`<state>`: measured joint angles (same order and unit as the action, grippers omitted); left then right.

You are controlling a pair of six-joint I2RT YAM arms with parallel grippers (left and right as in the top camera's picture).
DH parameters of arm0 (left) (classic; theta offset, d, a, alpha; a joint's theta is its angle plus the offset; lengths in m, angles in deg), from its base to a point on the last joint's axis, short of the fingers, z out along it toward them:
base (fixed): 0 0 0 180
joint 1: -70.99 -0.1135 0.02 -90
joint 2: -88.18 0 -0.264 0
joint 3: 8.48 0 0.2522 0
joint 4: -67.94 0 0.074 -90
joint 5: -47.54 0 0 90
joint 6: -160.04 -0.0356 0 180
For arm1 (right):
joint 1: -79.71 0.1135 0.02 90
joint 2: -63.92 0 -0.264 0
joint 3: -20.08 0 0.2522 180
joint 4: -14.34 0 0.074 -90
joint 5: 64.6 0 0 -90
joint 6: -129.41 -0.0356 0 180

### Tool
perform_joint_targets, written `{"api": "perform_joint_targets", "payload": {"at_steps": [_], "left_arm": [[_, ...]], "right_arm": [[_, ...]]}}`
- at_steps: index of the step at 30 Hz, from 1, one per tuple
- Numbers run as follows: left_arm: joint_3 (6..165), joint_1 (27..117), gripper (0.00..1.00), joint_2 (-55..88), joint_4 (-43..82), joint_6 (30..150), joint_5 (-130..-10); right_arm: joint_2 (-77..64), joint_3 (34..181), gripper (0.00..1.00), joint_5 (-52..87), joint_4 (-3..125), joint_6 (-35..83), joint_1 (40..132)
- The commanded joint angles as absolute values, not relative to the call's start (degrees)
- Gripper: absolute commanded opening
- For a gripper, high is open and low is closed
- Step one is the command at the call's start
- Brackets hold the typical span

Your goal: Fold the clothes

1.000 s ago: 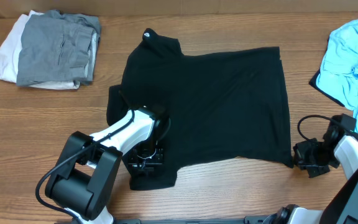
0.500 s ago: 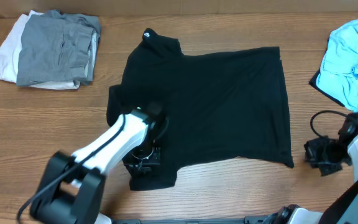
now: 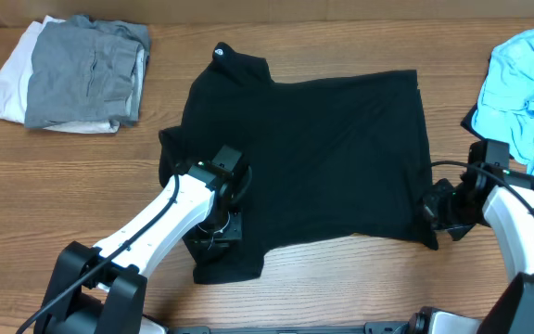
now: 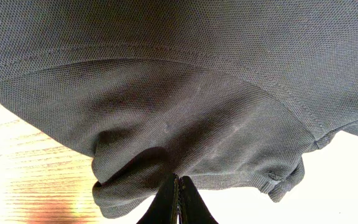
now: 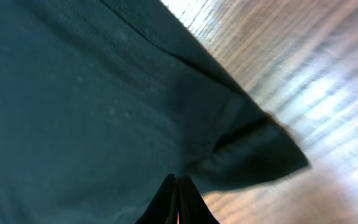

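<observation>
The black shirt (image 3: 323,158), a fine-knit fabric, lies spread flat mid-bench (image 3: 341,288). The left gripper (image 3: 213,230) is closed and empty, above its bunched sleeve. The right gripper (image 3: 431,210) is closed and empty, above the near-right hem corner. A folded grey and white pile (image 3: 82,74) sits at the far-left corner, and a crumpled light blue garment (image 3: 531,83) lies at the right edge.

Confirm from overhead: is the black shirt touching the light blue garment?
No, a strip of bare table lies between the black shirt and the light blue garment.
</observation>
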<state>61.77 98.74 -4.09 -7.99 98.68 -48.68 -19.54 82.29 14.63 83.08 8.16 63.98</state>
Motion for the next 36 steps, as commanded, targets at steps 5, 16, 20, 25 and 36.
{"api": "perform_joint_targets", "payload": {"at_steps": [5,16,20,25,36], "left_arm": [[61.53,98.80,0.04,-7.52,-6.59,99.86,-48.99],[61.36,98.82,0.04,-12.81,-5.35,99.58,-49.58],[59.74,98.80,0.04,-13.75,-4.58,99.58,-49.66],[55.57,98.82,0.04,-13.73,-2.94,99.40,-52.05],[51.68,98.80,0.04,-13.70,-1.50,99.47,-55.63]], "right_arm": [[-24.83,79.18,0.04,11.79,79.19,7.46,64.66],[-27.91,77.61,0.04,15.25,77.31,2.76,64.64],[-28.00,76.54,0.04,15.31,77.00,1.17,64.57],[-28.00,76.54,0.04,16.49,76.76,0.27,64.12],[-27.97,76.56,0.04,19.53,79.65,0.32,59.26]]}}
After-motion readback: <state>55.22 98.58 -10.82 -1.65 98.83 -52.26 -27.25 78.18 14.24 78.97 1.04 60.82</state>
